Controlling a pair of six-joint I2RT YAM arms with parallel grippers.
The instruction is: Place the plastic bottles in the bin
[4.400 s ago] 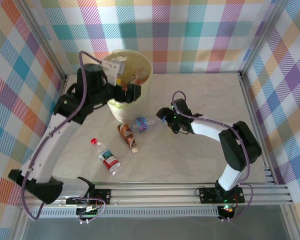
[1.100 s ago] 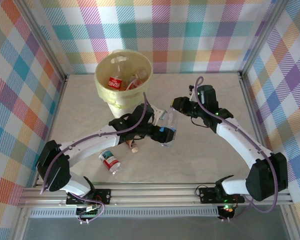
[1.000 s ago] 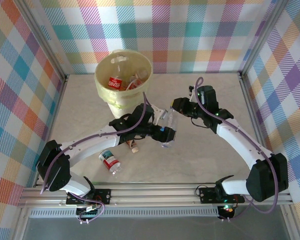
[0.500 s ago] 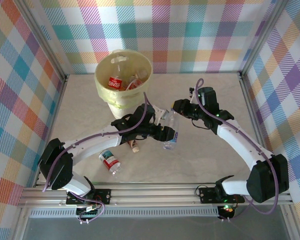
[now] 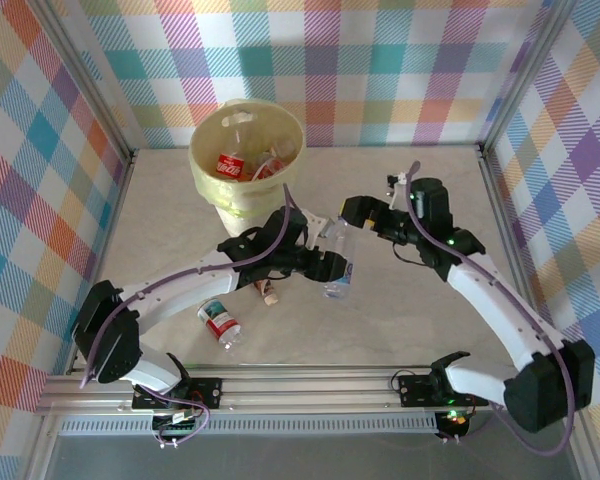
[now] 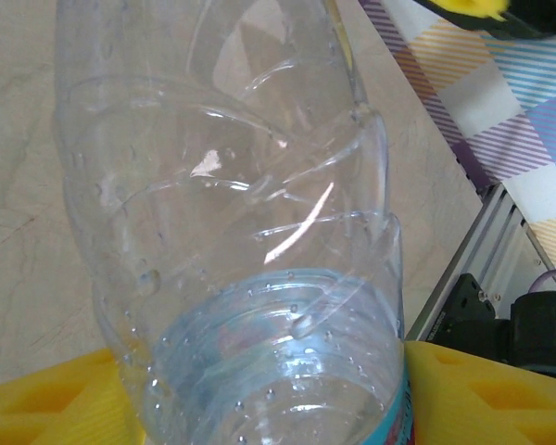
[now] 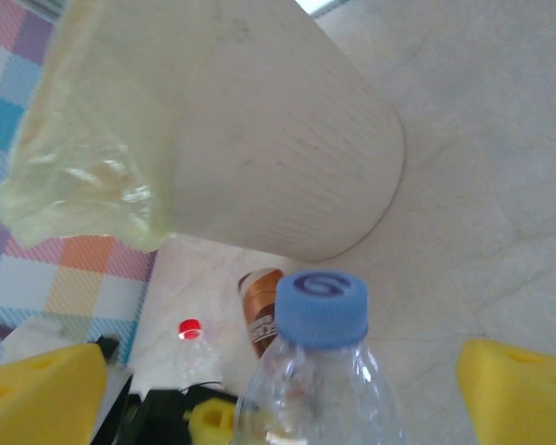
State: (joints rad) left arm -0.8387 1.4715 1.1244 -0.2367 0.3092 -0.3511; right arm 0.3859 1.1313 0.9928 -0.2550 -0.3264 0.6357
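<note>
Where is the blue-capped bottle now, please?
In the top view the blue-capped bottle is mid-table, clamped in the left gripper, near-right of the bin, its cap facing the open right gripper.

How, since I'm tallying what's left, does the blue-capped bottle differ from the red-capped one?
The blue-capped bottle is gripped by the left claw; the red-capped bottle lies loose on the table. The blue-capped bottle's label is bluish, the red-capped bottle's red. Both are clear plastic and outside the bin.
</note>
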